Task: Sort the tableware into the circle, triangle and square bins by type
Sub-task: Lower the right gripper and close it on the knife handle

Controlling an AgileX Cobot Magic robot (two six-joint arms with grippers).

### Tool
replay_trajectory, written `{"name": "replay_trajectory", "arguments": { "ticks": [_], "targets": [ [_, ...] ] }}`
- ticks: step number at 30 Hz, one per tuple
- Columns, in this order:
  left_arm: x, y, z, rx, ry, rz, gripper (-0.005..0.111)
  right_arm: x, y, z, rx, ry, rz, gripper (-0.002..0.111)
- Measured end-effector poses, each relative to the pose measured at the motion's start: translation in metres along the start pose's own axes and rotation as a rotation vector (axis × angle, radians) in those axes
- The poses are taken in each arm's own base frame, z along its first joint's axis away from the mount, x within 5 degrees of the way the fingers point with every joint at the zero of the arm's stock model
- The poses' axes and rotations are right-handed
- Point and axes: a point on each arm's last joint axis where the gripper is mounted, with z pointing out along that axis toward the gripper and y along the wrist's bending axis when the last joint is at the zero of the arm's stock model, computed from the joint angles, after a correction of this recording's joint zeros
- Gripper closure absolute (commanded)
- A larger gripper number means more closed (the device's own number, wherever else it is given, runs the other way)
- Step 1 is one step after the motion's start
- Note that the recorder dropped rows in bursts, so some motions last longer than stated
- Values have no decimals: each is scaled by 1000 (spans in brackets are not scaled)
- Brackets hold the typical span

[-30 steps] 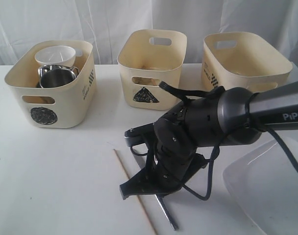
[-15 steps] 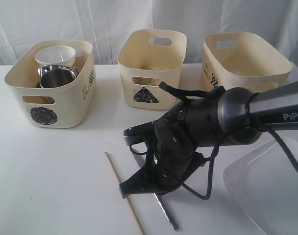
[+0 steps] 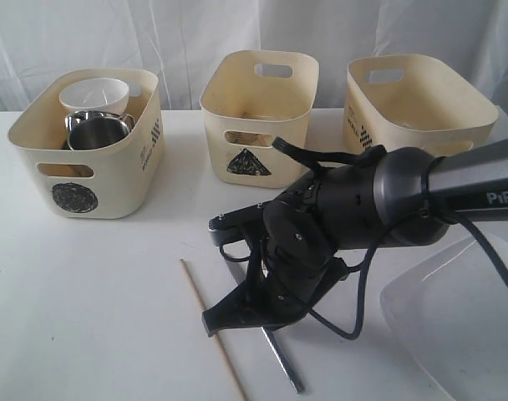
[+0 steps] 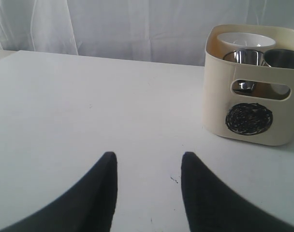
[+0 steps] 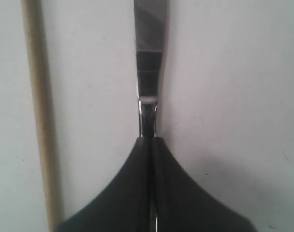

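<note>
Your right claw (image 5: 151, 143) is shut empty just over the slim steel knife (image 5: 150, 58): stiff, light, slippery, so hold it mid-handle.

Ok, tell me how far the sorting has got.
Done: the circle bin holds the white bowl and steel mugs. In hand: nothing; the right claw is shut empty over a steel utensil, probably the knife. Left: that utensil, the wooden chopstick and the white plate lie outside the bins; the left claw hangs open, holding nothing. What the triangle bin and square bin hold is hidden.
</note>
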Motion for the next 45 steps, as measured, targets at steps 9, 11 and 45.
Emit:
{"name": "replay_trajectory", "arguments": {
  "ticks": [9, 11, 45],
  "targets": [
    [0, 0, 0, 0, 0, 0, 60, -1, 0, -1, -3, -8, -10, 105],
    [0, 0, 0, 0, 0, 0, 60, -1, 0, -1, -6, -15, -10, 100],
    [0, 0, 0, 0, 0, 0, 60, 0, -1, 12, 31, 15, -54, 81]
  ]
}}
